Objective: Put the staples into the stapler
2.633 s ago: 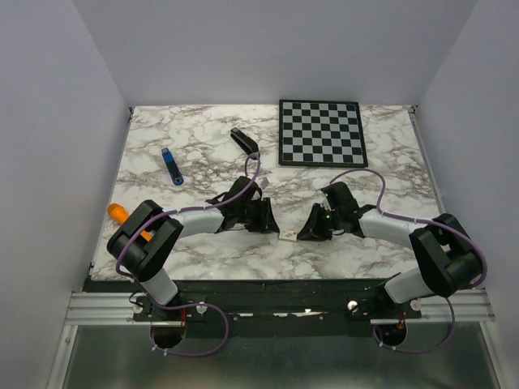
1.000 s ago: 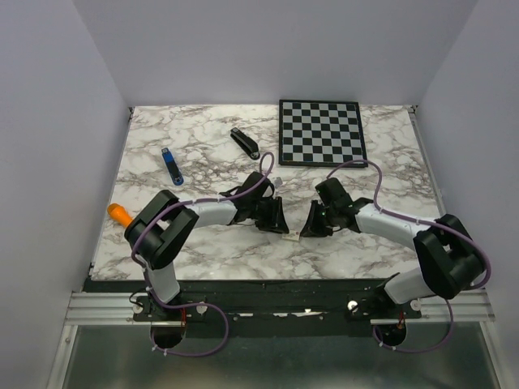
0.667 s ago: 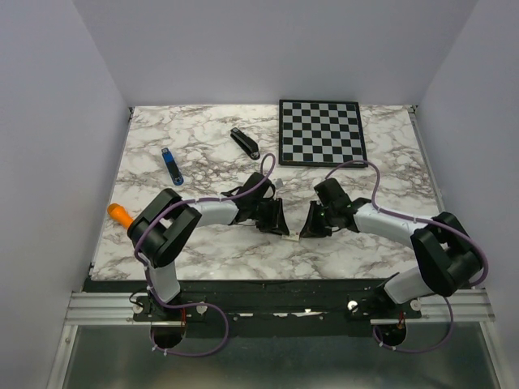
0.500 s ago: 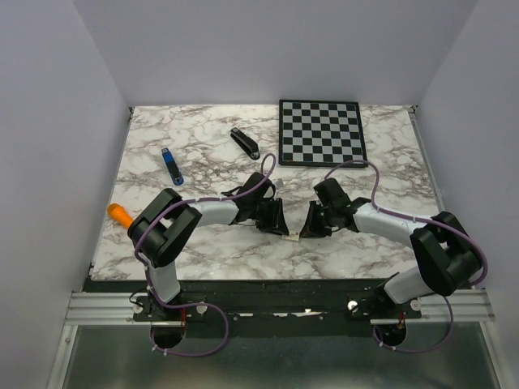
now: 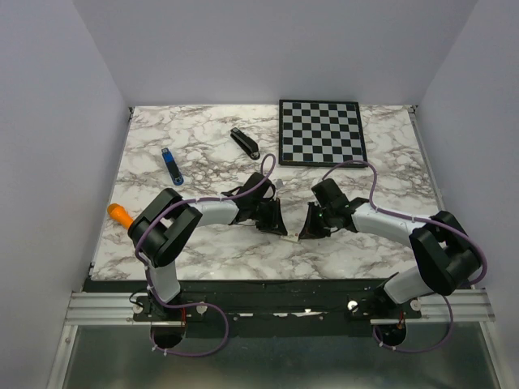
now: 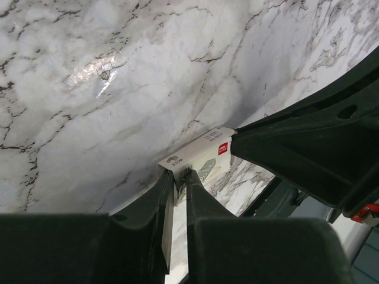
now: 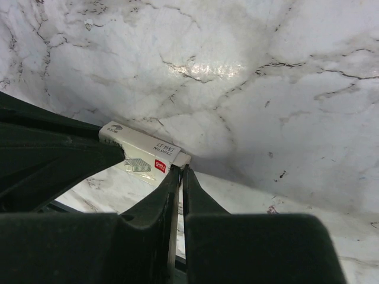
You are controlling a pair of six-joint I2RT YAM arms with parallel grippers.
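A tiny white staple box [image 5: 289, 237] lies on the marble table between my two grippers. In the left wrist view my left gripper [image 6: 180, 176] is shut on one end of the box [image 6: 198, 157]. In the right wrist view my right gripper [image 7: 180, 170] is shut on the flap at the other end of the box [image 7: 139, 154]. The silvery staples themselves are not in view. A black stapler [image 5: 244, 143] lies closed at the back of the table, far from both grippers [image 5: 281, 229] [image 5: 302, 233].
A chessboard [image 5: 320, 132] lies at the back right. A blue stapler-like tool [image 5: 171, 166] lies at the back left. An orange object [image 5: 119, 213] sits near the left edge. The table's near edge is just below the box.
My left gripper has moved right and my right gripper has shut in place, so both have closed on the white box. The box has barely shifted.
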